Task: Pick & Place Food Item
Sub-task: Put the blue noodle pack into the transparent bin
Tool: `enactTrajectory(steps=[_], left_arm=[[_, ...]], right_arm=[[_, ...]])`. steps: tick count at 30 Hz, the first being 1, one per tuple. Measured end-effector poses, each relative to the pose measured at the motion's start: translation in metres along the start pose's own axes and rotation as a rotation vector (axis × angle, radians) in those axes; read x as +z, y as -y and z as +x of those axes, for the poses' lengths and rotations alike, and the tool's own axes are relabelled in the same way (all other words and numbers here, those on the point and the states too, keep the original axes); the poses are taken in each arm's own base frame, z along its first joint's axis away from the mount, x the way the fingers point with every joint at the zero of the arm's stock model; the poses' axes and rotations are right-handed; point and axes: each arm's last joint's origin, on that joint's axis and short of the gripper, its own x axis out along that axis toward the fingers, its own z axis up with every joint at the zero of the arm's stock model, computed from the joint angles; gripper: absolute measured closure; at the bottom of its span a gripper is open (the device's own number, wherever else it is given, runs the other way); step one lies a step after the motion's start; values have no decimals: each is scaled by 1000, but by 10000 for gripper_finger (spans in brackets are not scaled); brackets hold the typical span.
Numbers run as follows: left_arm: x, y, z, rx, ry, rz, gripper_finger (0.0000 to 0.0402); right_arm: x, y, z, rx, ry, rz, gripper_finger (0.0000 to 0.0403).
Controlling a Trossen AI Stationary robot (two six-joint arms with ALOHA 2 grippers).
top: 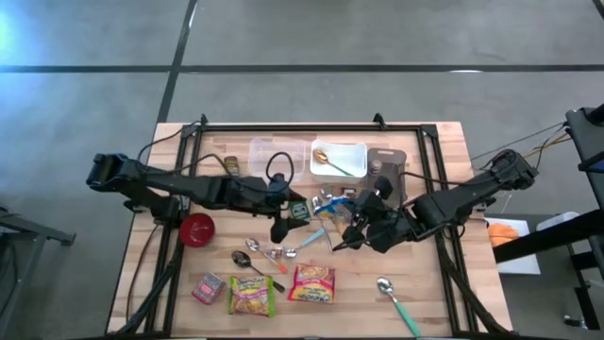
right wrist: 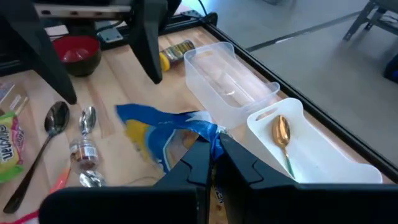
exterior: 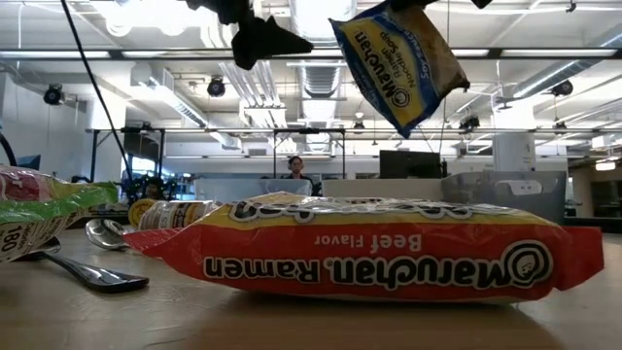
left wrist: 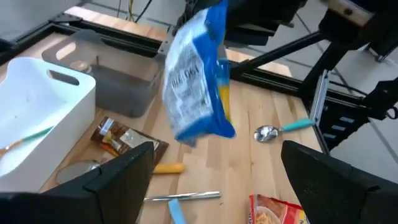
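Nearest the table-height camera lies a red beef ramen packet (exterior: 360, 255), flat on the wood; above and behind it hangs the blue-and-yellow ramen packet (exterior: 400, 60), lifted clear of the table; the right gripper (right wrist: 212, 148) is clamped on one edge of this packet, fingers together on the crumpled wrapper, so the packet dangles tilted below them; from overhead the blue packet (top: 330, 210) sits near the middle of the table (top: 444, 142), just in front of the white bin (top: 340, 159) that holds a gold spoon (top: 327, 161); the left gripper (top: 279, 229) hovers just beside the blue packet on its left, fingers (left wrist: 118, 177) spread wide apart and holding nothing.

Taking the blue packet as the landmark: a clear empty container (top: 276, 157) stands behind it to the left, touching the white bin; a grey bin (top: 387, 162) stands behind it to the right; a red bowl (top: 197, 228) lies well to its left; several metal spoons (top: 255, 257) lie in front of it, slightly left; a teal-handled spoon (top: 396, 300) lies in front to the right; a green ramen packet (top: 251, 295) and a small snack pack (top: 208, 287) lie farther in front, toward the table's near edge, left of the red beef packet.
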Motion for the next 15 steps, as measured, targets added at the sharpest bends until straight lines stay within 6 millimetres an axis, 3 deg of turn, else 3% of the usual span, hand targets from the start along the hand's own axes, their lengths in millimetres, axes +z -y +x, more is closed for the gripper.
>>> enactTrajectory(steps=[10,15], left_arm=[[10,4,10,-18,86,14,47],[3,2,21,-12,69,46,47]], right_arm=[[4,-4,3,25,27,4,392],[7,-6,3,52,47,-4,392]])
